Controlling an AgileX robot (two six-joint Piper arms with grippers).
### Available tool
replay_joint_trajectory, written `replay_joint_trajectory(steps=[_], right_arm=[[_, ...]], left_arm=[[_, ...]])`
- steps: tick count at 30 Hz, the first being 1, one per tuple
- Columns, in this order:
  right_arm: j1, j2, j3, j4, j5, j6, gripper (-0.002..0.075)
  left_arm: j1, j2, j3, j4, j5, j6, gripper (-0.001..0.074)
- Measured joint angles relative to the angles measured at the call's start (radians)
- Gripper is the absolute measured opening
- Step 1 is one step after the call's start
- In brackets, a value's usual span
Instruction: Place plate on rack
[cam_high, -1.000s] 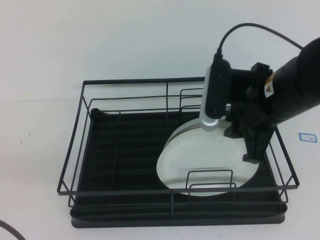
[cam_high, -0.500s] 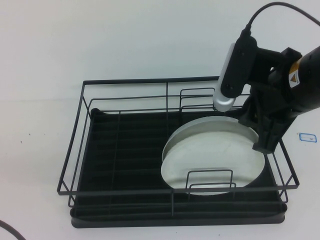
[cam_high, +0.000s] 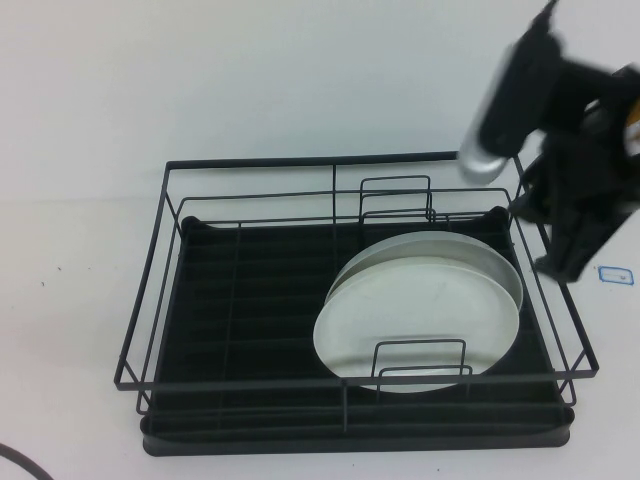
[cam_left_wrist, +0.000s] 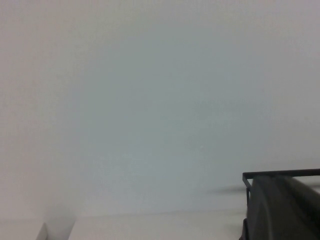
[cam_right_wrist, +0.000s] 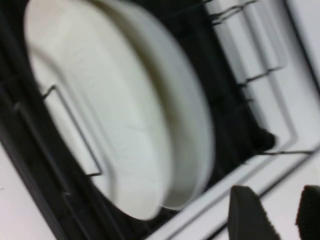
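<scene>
The large round creamy-white plate (cam_high: 420, 312) sits tilted inside the big rectangular black wire rack (cam_high: 160, 290), in its right half, leaning behind a small wire divider (cam_high: 420, 358) toward the desk's (cam_high: 250, 80) near edge. The right gripper (cam_high: 570, 225) hangs above the rack's far right corner, clear of the plate, jaws parted and holding nothing. The left gripper is out of sight

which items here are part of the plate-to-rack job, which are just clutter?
Job:
plate, standing tilted in the rack's right half
rack
right gripper, empty, fingers apart, raised over the rack's right edge

Clutter:
blue-edged tag on the table, right of the rack
cable at the near left corner

Left gripper: not seen.
</scene>
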Motion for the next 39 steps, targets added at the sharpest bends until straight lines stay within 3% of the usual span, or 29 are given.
replay_joint_trajectory(steps=[4,8,10,14,21,27,39], right_arm=[[0.0,-0.107,0.0,-0.029,0.021,0.086,0.0214],[0.0,-0.247,0.0,-0.033,0.035,0.179,0.0058],[0.0,-0.312,0.0,-0.033,0.035,0.217,0.0027],[0.0,-0.46,0.08,-0.026,-0.018,0.249,0.0018],[0.0,-0.75,0.484,0.054,-0.196,0.293,0.0018],[0.0,-0.943,0.794,0.117,-0.43,0.302,0.0018],[0.0,-0.991,0.904,0.14,-0.619,0.306,0.0018]], left_arm=[[0.0,-0.002,0.0,0.002,0.0,0.0,0.0001],[0.0,-0.004,0.0,0.04,0.004,0.0,0.0001],[0.0,-0.004,0.0,0.056,0.012,0.006,0.0001],[0.0,-0.004,0.0,0.062,0.047,0.006,0.0001],[0.004,-0.037,0.0,0.051,0.093,0.004,0.0001],[0.1,-0.132,0.0,-0.001,0.142,0.004,0.0001],[0.31,-0.376,0.12,-0.286,0.15,-0.026,0.0001]])
